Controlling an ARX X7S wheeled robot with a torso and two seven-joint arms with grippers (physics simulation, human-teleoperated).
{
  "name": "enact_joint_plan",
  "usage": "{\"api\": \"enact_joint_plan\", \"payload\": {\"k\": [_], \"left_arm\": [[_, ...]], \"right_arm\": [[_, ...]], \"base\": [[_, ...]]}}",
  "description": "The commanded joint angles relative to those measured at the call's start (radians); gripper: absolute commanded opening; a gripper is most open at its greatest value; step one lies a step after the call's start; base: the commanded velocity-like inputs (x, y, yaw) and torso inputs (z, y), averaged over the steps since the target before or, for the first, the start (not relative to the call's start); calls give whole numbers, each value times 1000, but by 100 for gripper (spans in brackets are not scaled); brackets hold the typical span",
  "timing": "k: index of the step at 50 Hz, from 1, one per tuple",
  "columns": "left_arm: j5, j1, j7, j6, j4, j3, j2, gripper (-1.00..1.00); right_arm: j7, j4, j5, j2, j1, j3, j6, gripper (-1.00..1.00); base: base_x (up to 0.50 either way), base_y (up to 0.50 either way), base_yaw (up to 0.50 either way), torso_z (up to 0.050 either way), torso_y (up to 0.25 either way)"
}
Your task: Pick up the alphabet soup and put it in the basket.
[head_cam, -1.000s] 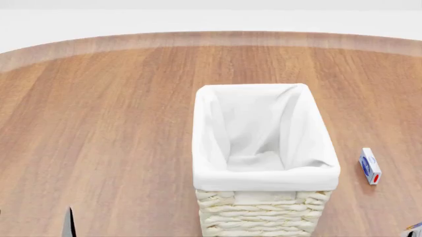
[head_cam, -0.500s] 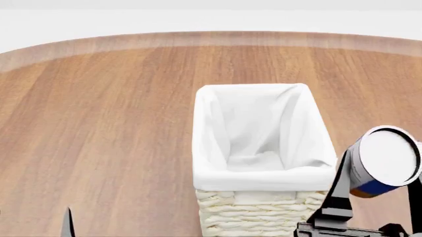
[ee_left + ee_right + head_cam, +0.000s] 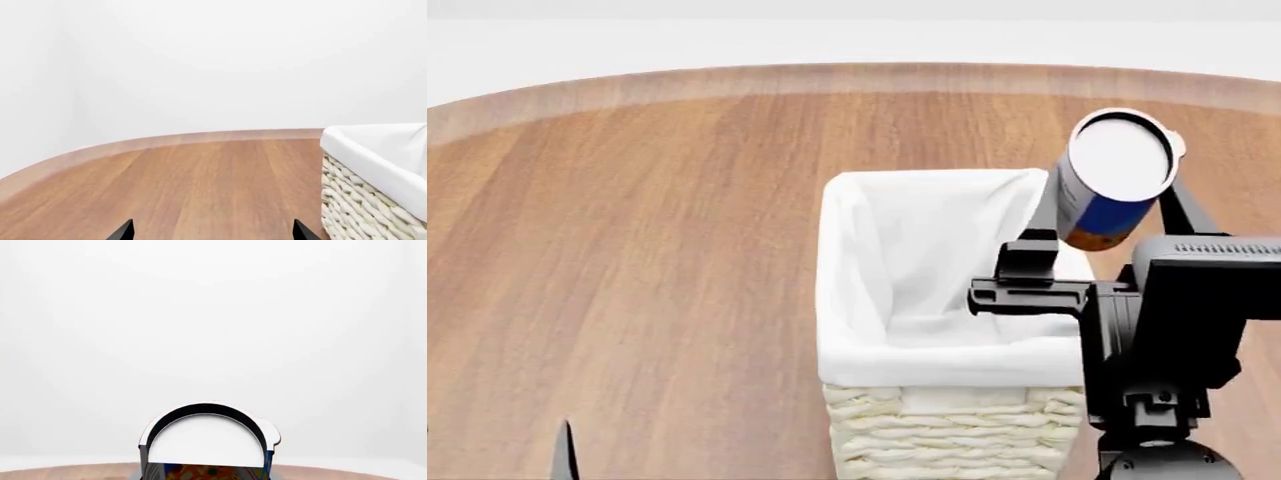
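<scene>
The alphabet soup [image 3: 1105,190] is a blue-labelled can with an orange base and a pale top. It hangs tilted in the air over the far right corner of the basket [image 3: 961,362], pale top toward the head camera. My right gripper [image 3: 1114,205] is shut on it, one finger on each side. In the right wrist view the alphabet soup [image 3: 205,440] fills the lower middle. The cream wicker basket [image 3: 373,190] with its white liner stands upright. My left gripper [image 3: 212,233] is open over bare wood, and its fingertip [image 3: 565,452] shows at the head view's lower left.
The round wooden table [image 3: 627,250] has a curved far edge [image 3: 854,80] with a white wall behind it. My right arm [image 3: 1161,330] stands tall next to the basket's right side and hides the table there.
My right gripper has come up from the lower right with the can and now holds it above the basket's far right corner. A small blue-and-white box seen earlier is hidden behind the arm.
</scene>
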Motion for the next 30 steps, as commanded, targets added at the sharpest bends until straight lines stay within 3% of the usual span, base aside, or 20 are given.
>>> {"api": "enact_joint_plan", "payload": {"k": [1,18,30], "left_arm": [[-5,-1,-3,-3,2,1,-3,100],[-6,-5,-8,-1,-4,7,-6,100],[-12,-7,-8,6,-14,7,-7,100]], "right_arm": [[-55,248,-58,-40,224,-66,-6,-100],[-120,748,-133,-117,485,-150,-164,-100],[-156,1216,-179,-202,715,-198,-318,-100]], "base": [[0,0,0,0,0],[0,0,0,0,1],[0,0,0,0,1]]}}
